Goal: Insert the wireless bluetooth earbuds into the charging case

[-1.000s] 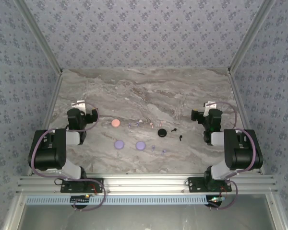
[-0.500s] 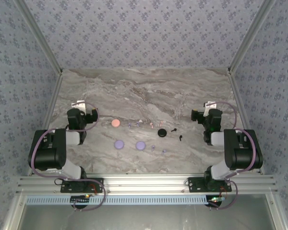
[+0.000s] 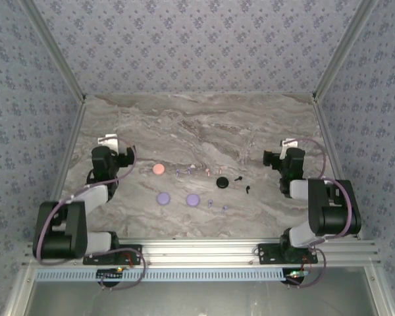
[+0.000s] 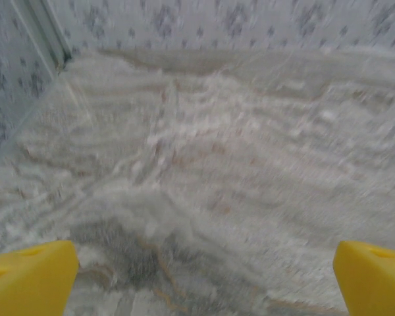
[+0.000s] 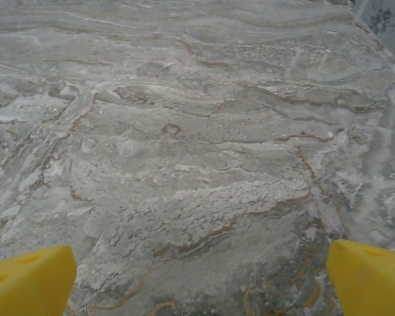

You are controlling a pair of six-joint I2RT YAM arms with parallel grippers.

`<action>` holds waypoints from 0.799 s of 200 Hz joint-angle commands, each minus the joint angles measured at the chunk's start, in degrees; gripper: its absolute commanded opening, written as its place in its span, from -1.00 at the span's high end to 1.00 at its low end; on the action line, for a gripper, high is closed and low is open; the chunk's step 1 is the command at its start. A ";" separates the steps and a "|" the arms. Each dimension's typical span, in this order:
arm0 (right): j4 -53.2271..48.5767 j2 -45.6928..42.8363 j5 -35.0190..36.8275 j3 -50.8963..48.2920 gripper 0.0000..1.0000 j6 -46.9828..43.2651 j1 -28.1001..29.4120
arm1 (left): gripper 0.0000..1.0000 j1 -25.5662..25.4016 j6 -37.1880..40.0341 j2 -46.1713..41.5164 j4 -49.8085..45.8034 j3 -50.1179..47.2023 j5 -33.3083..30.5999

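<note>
Small stemmed earbuds lie mid-table: a black pair (image 3: 237, 178), a lilac pair (image 3: 210, 202) and pale pinkish-white ones (image 3: 189, 170). Among them lie round charging cases: one pink (image 3: 158, 168), two lilac (image 3: 162, 197) and one black (image 3: 222, 182). My left gripper (image 3: 108, 150) hovers at the left, well apart from them. In the left wrist view its yellow fingertips (image 4: 33, 276) stand wide open over bare marble. My right gripper (image 3: 288, 151) hovers at the right. It is open too, its yellow fingertips (image 5: 29, 280) wide apart with nothing between them.
The marble tabletop (image 3: 204, 125) is walled by patterned panels at the back and on both sides, with metal posts (image 3: 52, 52) at the corners. An aluminium rail (image 3: 197, 253) carries both arm bases along the near edge.
The left arm has shifted: its elbow has dropped toward the rail and its gripper has moved slightly up and left, and its wrist view is blurred. The right arm has barely moved.
</note>
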 commanded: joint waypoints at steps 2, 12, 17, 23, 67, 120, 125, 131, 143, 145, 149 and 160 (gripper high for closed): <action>-14.19 -7.87 2.72 6.35 -1.00 2.36 -0.69 | -0.98 -0.41 -4.01 -7.48 -17.20 6.72 0.55; -17.65 -10.56 2.08 7.14 -1.00 3.01 -0.61 | -0.98 -0.43 -7.18 -9.88 -21.73 8.66 2.57; -20.19 -12.02 1.57 7.91 -1.00 3.51 -0.50 | -0.98 -0.56 -8.84 -10.81 -23.66 9.42 3.26; -23.48 -13.64 0.52 9.06 -1.00 4.14 -0.35 | -0.98 -0.69 -11.39 -11.80 -25.86 10.26 3.46; -50.87 -20.56 -5.02 19.73 -1.00 10.93 5.97 | -0.98 -1.68 -26.49 -14.46 -36.98 13.37 10.36; -70.74 -15.58 -3.68 28.46 -1.00 17.52 27.13 | -0.98 -6.76 -33.19 -11.89 -37.51 14.64 16.00; -72.33 -14.88 -3.48 28.65 -1.00 18.32 28.84 | -0.98 -7.38 -33.43 -11.53 -36.65 14.62 16.17; -72.85 -13.94 -3.38 28.79 -1.00 19.11 30.78 | -0.98 -7.92 -33.71 -11.04 -35.93 14.67 16.30; -73.75 -11.77 -2.69 29.16 -0.97 20.64 34.08 | -0.98 -8.95 -33.72 -9.75 -35.06 15.41 16.42; -73.91 -11.28 -2.50 29.18 -0.96 20.94 34.46 | -0.98 -9.04 -33.79 -9.52 -35.03 15.59 16.37; -74.15 -10.53 -2.17 29.41 -0.95 21.61 35.50 | -0.98 -9.20 -33.81 -9.08 -35.09 16.00 16.40; -74.22 -8.25 -0.88 29.74 -0.93 23.60 38.32 | -0.99 -9.87 -33.74 -8.07 -35.38 17.16 16.46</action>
